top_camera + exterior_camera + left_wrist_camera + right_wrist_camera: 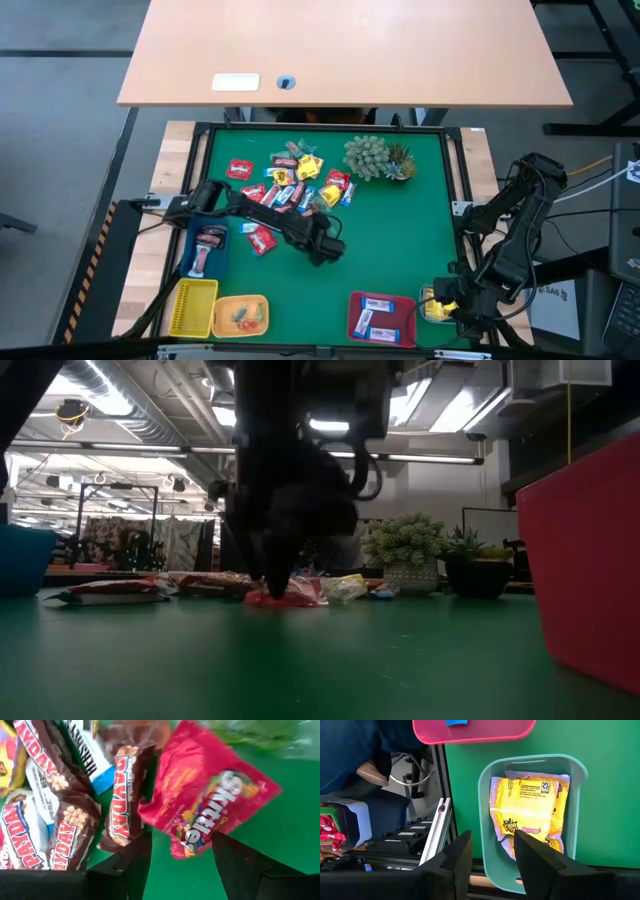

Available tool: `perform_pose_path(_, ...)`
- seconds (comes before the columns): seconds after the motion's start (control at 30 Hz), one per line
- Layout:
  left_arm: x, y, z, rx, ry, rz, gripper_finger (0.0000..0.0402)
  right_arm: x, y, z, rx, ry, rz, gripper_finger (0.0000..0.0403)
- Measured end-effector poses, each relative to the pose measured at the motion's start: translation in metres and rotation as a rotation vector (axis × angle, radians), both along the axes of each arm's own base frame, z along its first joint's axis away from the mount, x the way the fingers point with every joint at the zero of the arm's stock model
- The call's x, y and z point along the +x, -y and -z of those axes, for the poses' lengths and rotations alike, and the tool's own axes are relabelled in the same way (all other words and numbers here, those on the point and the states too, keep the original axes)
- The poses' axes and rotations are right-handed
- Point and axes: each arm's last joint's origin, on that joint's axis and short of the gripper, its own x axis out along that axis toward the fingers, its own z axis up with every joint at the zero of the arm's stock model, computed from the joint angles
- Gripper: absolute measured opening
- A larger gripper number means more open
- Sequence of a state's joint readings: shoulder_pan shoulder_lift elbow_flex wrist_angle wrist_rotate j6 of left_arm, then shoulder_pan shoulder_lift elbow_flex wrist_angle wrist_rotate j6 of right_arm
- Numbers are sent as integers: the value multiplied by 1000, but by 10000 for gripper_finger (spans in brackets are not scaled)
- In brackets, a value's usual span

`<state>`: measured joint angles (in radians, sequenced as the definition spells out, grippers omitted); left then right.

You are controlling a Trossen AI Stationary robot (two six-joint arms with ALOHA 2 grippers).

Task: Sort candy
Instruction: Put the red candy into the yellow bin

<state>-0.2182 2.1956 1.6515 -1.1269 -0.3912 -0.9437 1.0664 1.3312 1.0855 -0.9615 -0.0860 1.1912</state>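
A green mat (400, 240) covers the work table, with a bare wooden desk (345, 50) filling the upper part of the high view and a bright workshop hall behind in the low view.

At the lower left of the high view sit a yellow tray (192, 307) and, just right of it, an orange tray (240, 315) with a few small pieces inside. Above them a blue tray (205, 250) holds a dark red bar.

The left gripper (328, 248) reaches from the left edge toward the middle of the mat. Its fingers (125, 865) stand apart with nothing between them, the gap lined up just below a red Skittles bag (207, 810). To the left in that wrist picture lie brown PayDay bars (122, 795).

The candy pile (290, 180) spreads over the upper centre of the mat, left of the spiky green plant (378, 158). The red bag looks light, soft and crinkly; its glossy film will likely slip, so pinching across a flat sealed edge or the bag's narrow middle seems the surest hold.

At lower centre, a red tray (383, 318) holds blue-and-white pieces. At the lower right, the right gripper (492, 855) hovers, parted and empty, over a teal tray (575, 820) containing a yellow bag (530, 815).
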Motion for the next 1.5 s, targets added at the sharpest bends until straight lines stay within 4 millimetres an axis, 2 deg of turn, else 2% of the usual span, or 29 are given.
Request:
perform_pose_path(0.2, 1, -10, 11, -6, 41, -27, 195, 0, 0, 0, -1, 2, 0, 143)
perform_pose_path(0.4, 0, -11, 14, -17, 52, -34, 187, 0, 0, 0, -8, 13, 4, 143)
perform_pose_path(0.53, 1, -9, 15, -21, 57, -30, 149, 1, 0, 0, -11, 18, 7, 143)
perform_pose_path(0.83, 1, -6, 16, -27, 50, -9, 20, 2, 1, 0, -29, 51, 21, 143)
perform_pose_path(0.97, 4, -4, 13, -22, 45, 21, 6, 2, 1, 0, -44, 77, 32, 143)
perform_pose_path(1.1, 9, -3, 4, -43, 41, 60, 1, 3, 1, 0, -48, 84, 36, 143)
perform_pose_path(1.27, 15, 5, -16, -71, 41, 116, 0, 3, 2, 0, -54, 97, 41, 143)
perform_pose_path(1.5, 15, 36, -59, -90, 44, 201, 0, 4, 2, 0, -79, 143, 61, 143)
